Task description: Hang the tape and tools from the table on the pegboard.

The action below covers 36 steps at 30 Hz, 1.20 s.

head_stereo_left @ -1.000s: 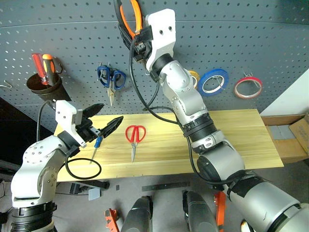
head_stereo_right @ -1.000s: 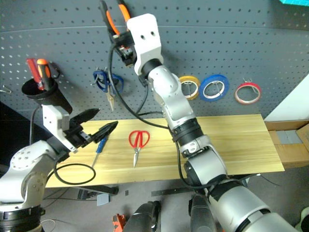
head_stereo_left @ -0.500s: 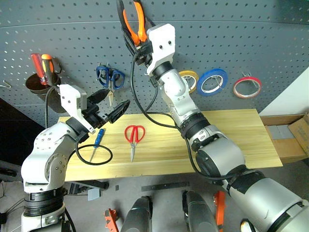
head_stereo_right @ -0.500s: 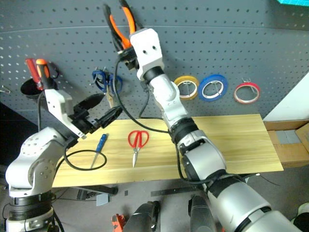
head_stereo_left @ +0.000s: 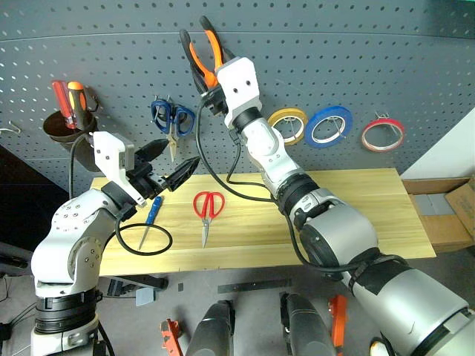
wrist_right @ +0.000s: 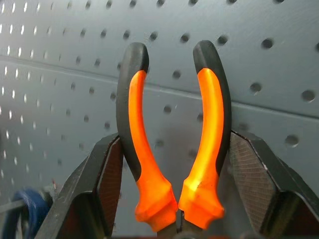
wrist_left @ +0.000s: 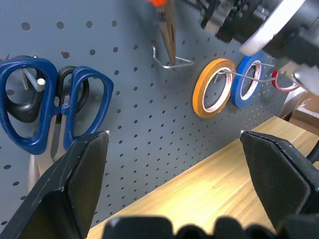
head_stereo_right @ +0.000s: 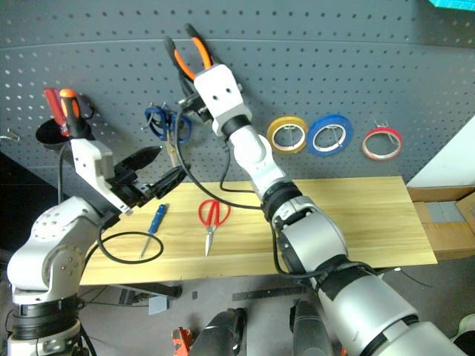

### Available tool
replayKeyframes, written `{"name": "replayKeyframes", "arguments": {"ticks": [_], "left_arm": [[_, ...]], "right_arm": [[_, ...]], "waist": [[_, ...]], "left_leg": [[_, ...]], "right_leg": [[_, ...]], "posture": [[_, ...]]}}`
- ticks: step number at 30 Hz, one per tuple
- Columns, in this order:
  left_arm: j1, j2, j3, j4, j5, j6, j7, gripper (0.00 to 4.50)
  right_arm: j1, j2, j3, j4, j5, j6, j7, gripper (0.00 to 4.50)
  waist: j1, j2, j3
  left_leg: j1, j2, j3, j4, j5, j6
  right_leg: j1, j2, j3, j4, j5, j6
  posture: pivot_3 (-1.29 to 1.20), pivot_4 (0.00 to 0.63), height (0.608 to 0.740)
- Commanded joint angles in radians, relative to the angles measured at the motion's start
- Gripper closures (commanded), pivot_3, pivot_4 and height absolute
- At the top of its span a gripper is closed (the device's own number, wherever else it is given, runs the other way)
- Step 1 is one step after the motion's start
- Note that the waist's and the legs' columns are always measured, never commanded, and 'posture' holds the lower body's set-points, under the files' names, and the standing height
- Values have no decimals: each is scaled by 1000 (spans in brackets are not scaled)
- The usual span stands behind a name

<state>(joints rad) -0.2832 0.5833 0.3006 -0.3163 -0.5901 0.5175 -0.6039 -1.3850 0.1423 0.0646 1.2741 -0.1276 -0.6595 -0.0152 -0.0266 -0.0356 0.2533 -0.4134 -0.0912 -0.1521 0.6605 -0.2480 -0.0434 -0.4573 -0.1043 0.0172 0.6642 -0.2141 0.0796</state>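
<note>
Pliers [wrist_right: 174, 149], orange and black in the handles, sit pinched between the two black fingers of the right gripper [head_stereo_left: 210, 78], handles pointing up against the pegboard [head_stereo_left: 386, 67]. In the left wrist view their nose hangs down into a metal hook [wrist_left: 172, 60] on the board. Just to this gripper's right on the board hang a yellow roll [head_stereo_left: 288, 123], then a blue roll [head_stereo_left: 327, 125], and farthest out the thin red ring of tape [head_stereo_left: 382, 134], each on its own hook. To its left, lower on the board, hang blue-handled scissors [head_stereo_left: 171, 119]; farther left a dark cup [head_stereo_left: 68, 127] holds a red and an orange screwdriver [head_stereo_left: 67, 102].

Below and to the left of the right gripper, the left gripper [head_stereo_left: 168, 166] hangs over the far left part of the table [head_stereo_left: 356, 215], fingers spread wide with nothing between them, pointing toward the board. Just under its fingertips the blue-handled screwdriver [head_stereo_left: 151, 218] lies flat on the wood, shaft toward the near edge, with a loop of black cable [head_stereo_left: 145, 239] beside it. A little to the right of that gripper the red-handled scissors [head_stereo_left: 208, 210] lie on the table, blades pointing to the near edge. A cardboard box [head_stereo_left: 453, 211] stands past the table's right end.
</note>
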Motion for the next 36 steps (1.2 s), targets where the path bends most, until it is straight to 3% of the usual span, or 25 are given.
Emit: {"name": "replayKeyframes", "arguments": {"ticks": [1,18,23,26,30,36], "left_arm": [[5,16,17,-53,-1,-16,6,0],[-7,17,-7,-37,20,-24,8,0],[-10,8,-22,-19,37,-35,11,0],[-8,-4,-31,-9,46,-38,19,0],[2,-28,-40,-2,54,-33,39,0],[63,-60,-77,0,101,19,124,0]], "right_arm": [[-26,-18,3,-10,-30,-26,-37,1809],[74,-15,-56,-11,-4,101,-92,1809],[97,-12,-42,-39,-21,120,-109,102],[124,-16,-45,-107,-11,111,-114,42],[205,-19,-47,-314,9,121,-107,42],[506,-23,17,-1051,82,444,25,42]], "waist": [[2,0,0],[14,0,0],[15,0,0],[16,0,0],[15,0,0],[8,0,0]], "left_leg": [[0,0,0,0,0,0],[4,2,-3,-1,3,-5],[6,12,-1,-1,4,-7],[7,15,3,-2,6,-10],[11,16,7,-9,7,-11],[12,18,11,-16,7,-12]], "right_leg": [[0,0,0,0,0,0],[3,4,0,1,4,-6],[4,11,0,1,6,-10],[3,16,-1,1,8,-13],[4,17,1,0,8,-14],[3,16,2,-2,7,-14]], "posture": [[232,212,740],[209,223,740],[191,222,740],[167,225,740],[137,229,740],[96,240,740]]}}
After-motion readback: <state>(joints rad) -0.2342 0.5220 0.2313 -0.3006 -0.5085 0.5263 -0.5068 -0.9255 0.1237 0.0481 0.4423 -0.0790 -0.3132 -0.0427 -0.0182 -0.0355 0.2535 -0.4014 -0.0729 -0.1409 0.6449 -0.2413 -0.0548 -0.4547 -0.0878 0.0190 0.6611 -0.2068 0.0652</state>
